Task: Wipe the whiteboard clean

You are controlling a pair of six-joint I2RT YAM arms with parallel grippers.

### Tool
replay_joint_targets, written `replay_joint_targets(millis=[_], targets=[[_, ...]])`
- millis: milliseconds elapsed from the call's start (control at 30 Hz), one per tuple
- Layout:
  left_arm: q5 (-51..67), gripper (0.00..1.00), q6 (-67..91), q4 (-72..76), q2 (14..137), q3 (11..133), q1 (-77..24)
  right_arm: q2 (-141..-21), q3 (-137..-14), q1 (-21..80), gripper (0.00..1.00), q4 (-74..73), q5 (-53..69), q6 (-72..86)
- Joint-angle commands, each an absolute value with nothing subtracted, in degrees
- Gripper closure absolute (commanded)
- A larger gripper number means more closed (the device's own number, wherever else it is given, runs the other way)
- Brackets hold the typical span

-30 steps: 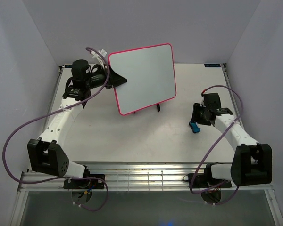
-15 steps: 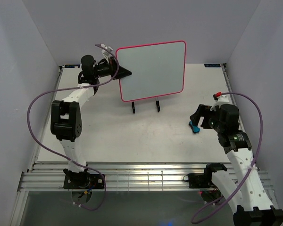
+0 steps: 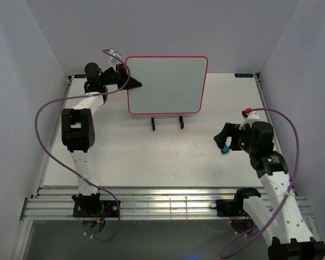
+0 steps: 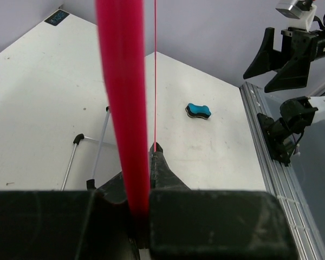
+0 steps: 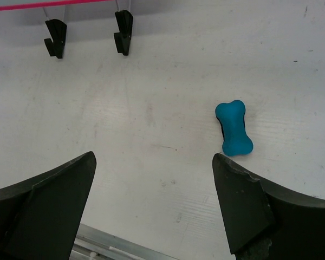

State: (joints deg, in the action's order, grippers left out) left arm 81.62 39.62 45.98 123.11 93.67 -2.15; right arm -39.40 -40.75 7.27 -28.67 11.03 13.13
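Note:
The whiteboard (image 3: 167, 85), pink-framed with a blank white face, stands upright and level over its pale wire stand (image 3: 167, 123). I cannot tell whether it rests on the stand. My left gripper (image 3: 134, 83) is shut on the board's left edge. In the left wrist view the pink frame (image 4: 122, 108) runs up from between the closed jaws of that gripper (image 4: 143, 157). The blue bone-shaped eraser (image 3: 224, 148) lies on the table at the right. Just above it my right gripper (image 3: 223, 140) is open and holds nothing. In the right wrist view the eraser (image 5: 234, 128) lies beyond the right finger of the wide-spread gripper (image 5: 154, 162).
The stand's two black feet (image 5: 57, 37) sit on the white table beneath the board's lower edge (image 5: 43, 5). A metal rail (image 4: 260, 141) borders the table's near edge. Grey walls close in at the left, right and back. Purple cables loop from both arms.
The left arm has turned the tilted board upright and level and brought it down over the stand. The right gripper has opened wide and drawn up from the eraser, which stays on the table.

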Motion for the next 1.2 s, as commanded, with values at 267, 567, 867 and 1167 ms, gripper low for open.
replay_joint_targets(millis=[267,567,867,1167], targets=[[80.6,1.00,53.7,68.3,127.9,96.2,-2.4,-39.2,-40.7,7.8,0.03,-27.2,14.1,13.0],[78.6,1.00,52.1,67.9,129.5,95.3,-2.2,-38.6,-40.3,8.3,0.02,-26.8,13.9,12.9],[77.3,1.00,54.0,71.0,130.5,94.7,-1.6,-38.8,-39.5,8.3,0.02,-26.0,14.0,12.9],[77.2,1.00,55.8,76.8,130.9,89.7,-0.9,-38.7,-38.9,8.4,0.05,-25.6,14.0,13.0]])
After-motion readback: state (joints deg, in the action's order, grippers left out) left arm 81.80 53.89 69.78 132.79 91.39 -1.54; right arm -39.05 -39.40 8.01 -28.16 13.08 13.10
